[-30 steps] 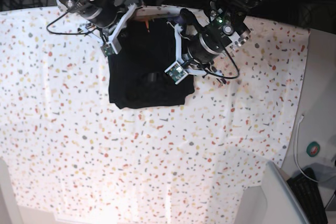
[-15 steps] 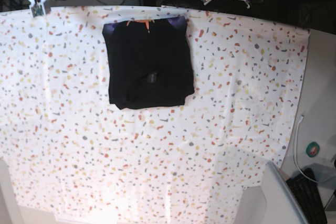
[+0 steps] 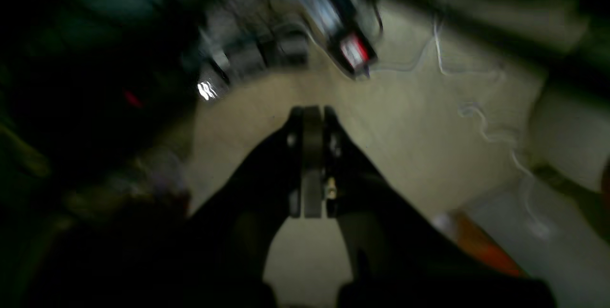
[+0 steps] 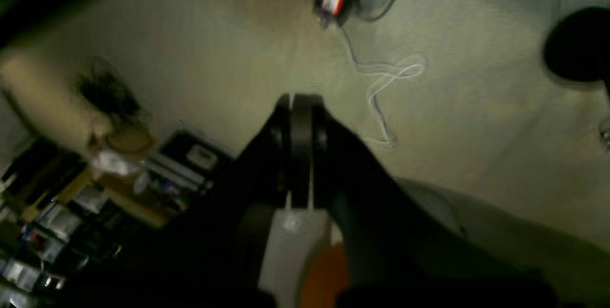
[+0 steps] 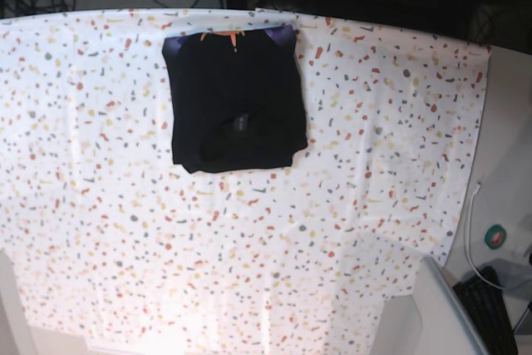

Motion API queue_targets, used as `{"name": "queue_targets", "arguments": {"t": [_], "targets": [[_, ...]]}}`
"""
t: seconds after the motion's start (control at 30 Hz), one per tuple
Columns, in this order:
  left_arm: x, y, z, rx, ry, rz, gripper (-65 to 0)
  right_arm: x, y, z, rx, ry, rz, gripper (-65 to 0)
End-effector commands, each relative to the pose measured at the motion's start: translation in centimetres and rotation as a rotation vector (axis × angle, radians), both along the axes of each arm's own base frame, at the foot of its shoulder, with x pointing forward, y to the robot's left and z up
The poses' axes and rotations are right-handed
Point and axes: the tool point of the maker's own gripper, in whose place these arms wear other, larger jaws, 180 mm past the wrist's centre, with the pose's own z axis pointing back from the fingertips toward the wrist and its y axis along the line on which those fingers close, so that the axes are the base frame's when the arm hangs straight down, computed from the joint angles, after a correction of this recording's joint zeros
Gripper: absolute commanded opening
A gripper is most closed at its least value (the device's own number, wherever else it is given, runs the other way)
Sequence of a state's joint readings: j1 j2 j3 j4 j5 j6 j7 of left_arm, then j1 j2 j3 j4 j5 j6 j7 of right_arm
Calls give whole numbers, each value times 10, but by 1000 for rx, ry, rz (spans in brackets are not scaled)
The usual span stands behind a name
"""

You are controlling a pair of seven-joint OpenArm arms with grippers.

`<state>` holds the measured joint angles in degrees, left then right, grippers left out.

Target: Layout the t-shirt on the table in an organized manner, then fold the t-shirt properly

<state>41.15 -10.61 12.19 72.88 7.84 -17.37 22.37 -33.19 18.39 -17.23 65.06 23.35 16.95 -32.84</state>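
The black t-shirt (image 5: 237,101) lies folded into a rough rectangle on the speckled white table (image 5: 249,247), near its far edge, with a purple and orange strip along its top edge. Both arms are out of the base view. My left gripper (image 3: 312,112) is shut and empty, raised off the table and facing a pale floor. My right gripper (image 4: 301,100) is also shut and empty, facing the floor and a white cable. The shirt does not show in either wrist view.
The table's right edge (image 5: 474,164) drops to the grey floor, where a white cable (image 5: 470,230), a small round green object (image 5: 497,236) and a keyboard (image 5: 490,305) lie. Dark cables and equipment sit behind the table's far edge.
Both arms were over the shirt's top corners one second ago, then pulled back beyond the far edge and have now left the base view. The folded shirt has stayed in place.
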Motion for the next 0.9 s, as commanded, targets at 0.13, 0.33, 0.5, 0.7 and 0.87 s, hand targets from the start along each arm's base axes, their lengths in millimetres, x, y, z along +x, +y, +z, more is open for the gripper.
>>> {"name": "queue_targets", "arguments": {"t": [0.13, 0.33, 0.5, 0.7, 0.87], "targets": [[-50, -19, -41, -68, 99, 113, -650, -28, -35, -40, -87, 69, -9, -650], [-84, -12, -64, -111, 115, 281, -650, -33, -32, -67, -74, -116, -38, -650], [-60, -12, -64, -152, 10, 356, -650, -15, -16, -73, -73, -231, -145, -650], [-34, -17, -70, -149, -27, 409, -650, 5, -10, -76, -104, -266, -308, -650], [-38, -9, -70, -123, -23, 475, -650, 8, -20, -76, -148, -275, -415, -650]]}}
